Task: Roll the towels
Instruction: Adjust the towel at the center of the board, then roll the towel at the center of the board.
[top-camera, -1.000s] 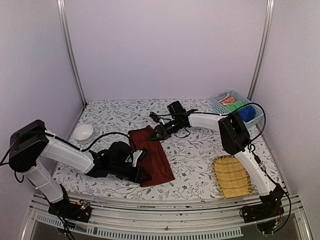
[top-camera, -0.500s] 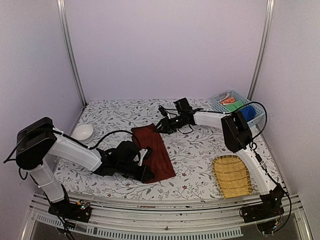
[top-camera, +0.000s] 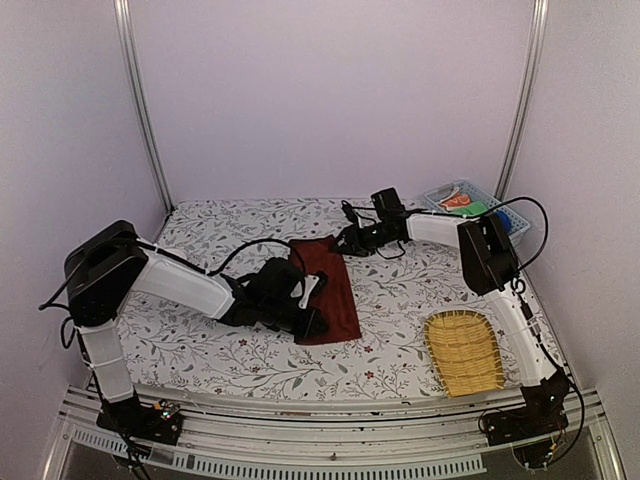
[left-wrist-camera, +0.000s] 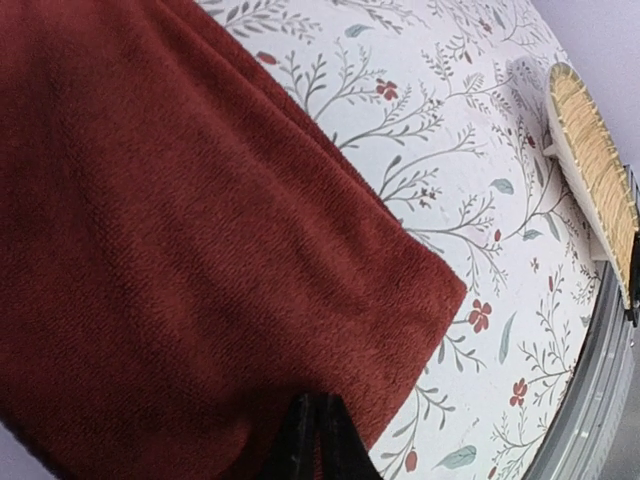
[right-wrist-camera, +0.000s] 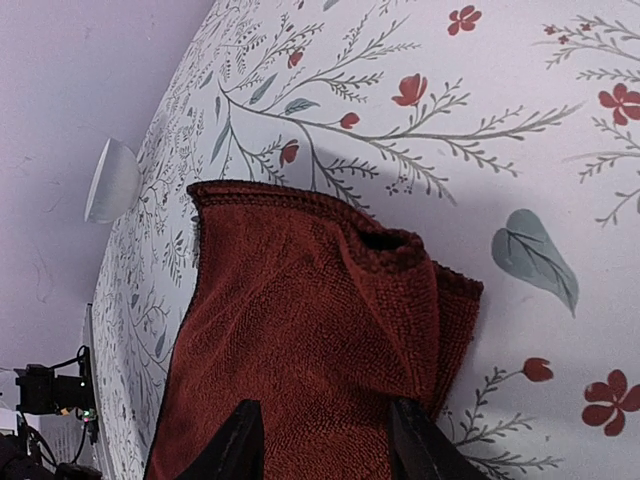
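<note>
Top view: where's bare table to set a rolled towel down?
Free: the strip between the reddish-brown towel and the woven tray; the far-left stretch along the back wall; the near edge below the left arm. Crowded: around the towel, where the left gripper and right gripper sit, and the far-right corner by the basket.

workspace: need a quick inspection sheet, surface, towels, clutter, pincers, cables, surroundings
surface: flower-print table cover, lying flat
job's things: dark red towel spread as a long strip, not rolled; far end slightly bunched
clutter: white bowl, woven tray, blue basket holding an orange cloth and a green cloth
pincers: left pincer shut, tips at the towel's near end; right pincer open over the far end, holding nothing
cables: black cables loop along both arms
surroundings: plain pale walls, metal posts, rail at the near edge
</note>
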